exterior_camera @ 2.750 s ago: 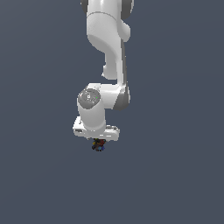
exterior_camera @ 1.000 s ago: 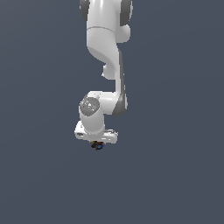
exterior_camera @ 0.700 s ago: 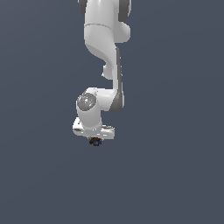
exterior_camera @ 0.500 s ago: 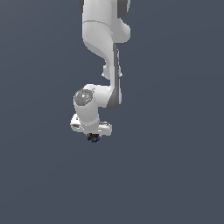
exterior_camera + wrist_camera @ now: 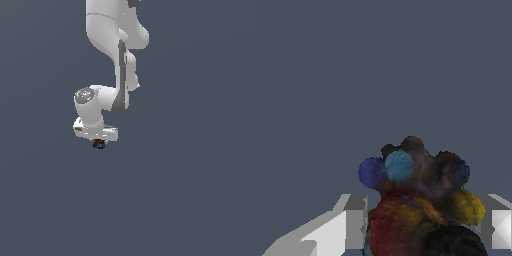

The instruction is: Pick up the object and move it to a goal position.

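tool (image 5: pixel 98 143) clamped on the object (image 5: pixel 416 200), which sits between its 2 fingers (image 5: pixel 338 227); lump looks light, stiff, knobbly; likely prone to twist; best held across its broad middle.

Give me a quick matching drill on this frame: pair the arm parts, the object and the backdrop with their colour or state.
Column A:
1. end effector
2. object
3. arm links
4. background

Column B:
a. plain slate grey, no features visible
b. white, reaching down from the top of the exterior view
c. dark lump with blue, red and yellow patches
d. closed around the lump, fingers on either side of it

Pairs: 1-d, 2-c, 3-b, 4-a
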